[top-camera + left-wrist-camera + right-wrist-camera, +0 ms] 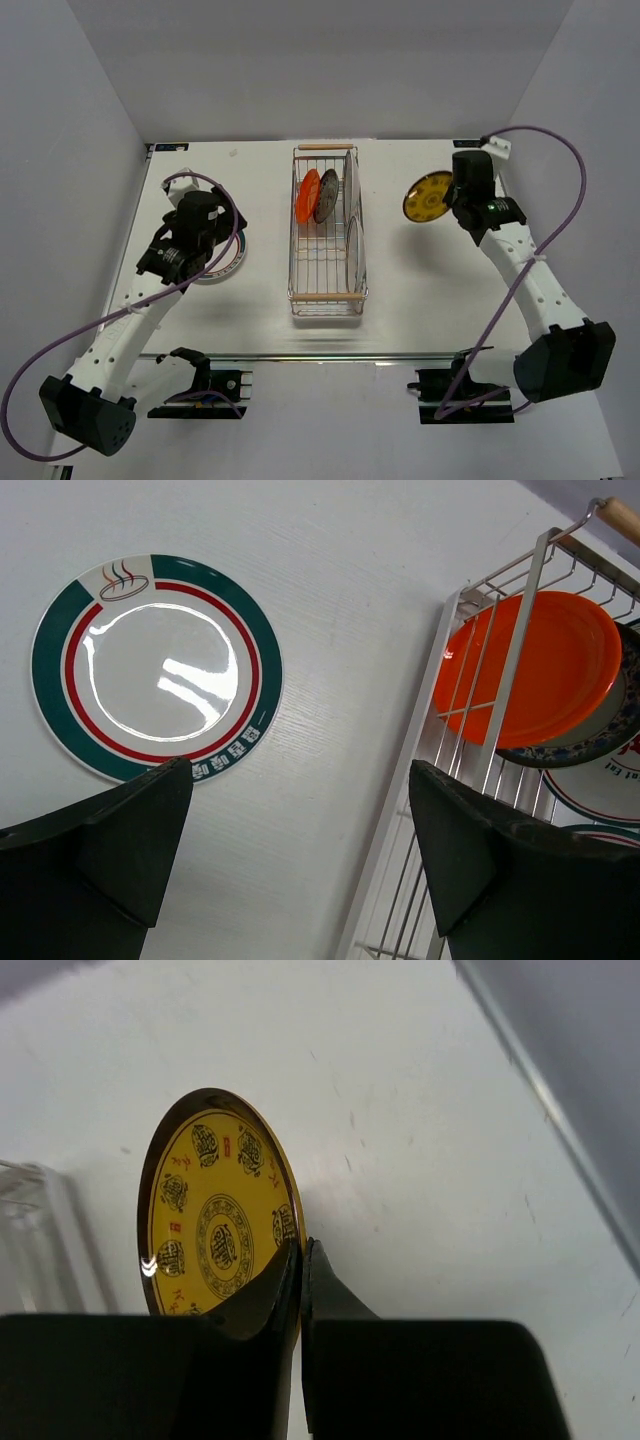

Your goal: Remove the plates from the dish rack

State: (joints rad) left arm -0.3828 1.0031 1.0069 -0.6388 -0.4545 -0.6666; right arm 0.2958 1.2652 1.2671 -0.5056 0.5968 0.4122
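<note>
While my right pincer (301,1250) clamps the yellow plate (215,1220) at three o'clock of the dish rack (327,270), my left pincer (298,770) stands open at nine.

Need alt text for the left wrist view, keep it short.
The left tool is open and empty over the white table. A teal-rimmed white plate lies flat on the table at left. At right, the dish rack holds an orange plate standing on edge in front of a patterned plate.
</note>
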